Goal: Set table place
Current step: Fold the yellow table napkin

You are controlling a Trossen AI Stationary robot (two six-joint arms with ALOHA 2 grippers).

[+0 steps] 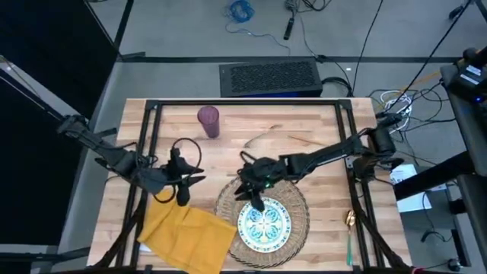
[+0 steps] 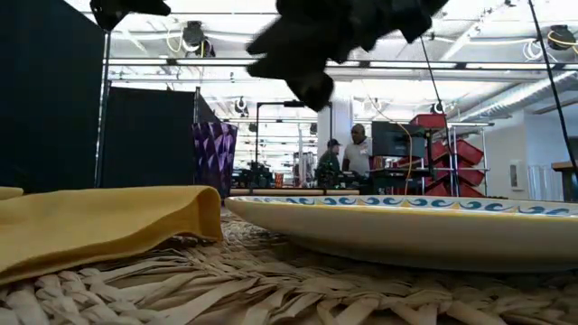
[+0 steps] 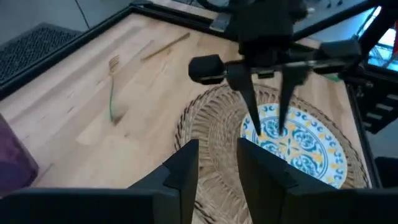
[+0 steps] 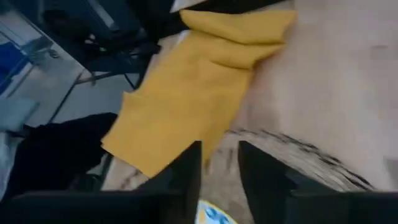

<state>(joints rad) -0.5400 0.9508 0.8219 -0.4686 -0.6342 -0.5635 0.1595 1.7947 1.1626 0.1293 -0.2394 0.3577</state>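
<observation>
Two dark robot arms work over a butcher-block desk (image 1: 304,125) where a place setting lies partly assembled. A round woven straw mat (image 1: 295,199) sits near the front edge, carrying a white plate (image 1: 264,226) patterned in blue-green and yellow. The right end effector (image 1: 256,203) hangs just above the plate's far rim, its two fingers spread apart and pointing down, holding nothing; the left wrist view shows them poised over the plate (image 3: 305,140) and mat (image 3: 211,118). The left end effector (image 1: 183,196) hovers beside the mat, just above the near corner of a yellow cloth napkin (image 1: 186,232), fingers slightly parted and empty. The napkin lies rumpled at the desk's front left, one edge touching the mat. A purple tumbler (image 1: 208,121) stands upright toward the back of the desk, well apart from the mat. A gold fork (image 3: 112,84) and another gold piece (image 3: 165,46) rest on bare wood behind the mat. A teal-handled spoon (image 1: 350,236) lies at the front right. Two people (image 2: 348,153) stand in the room beyond.
</observation>
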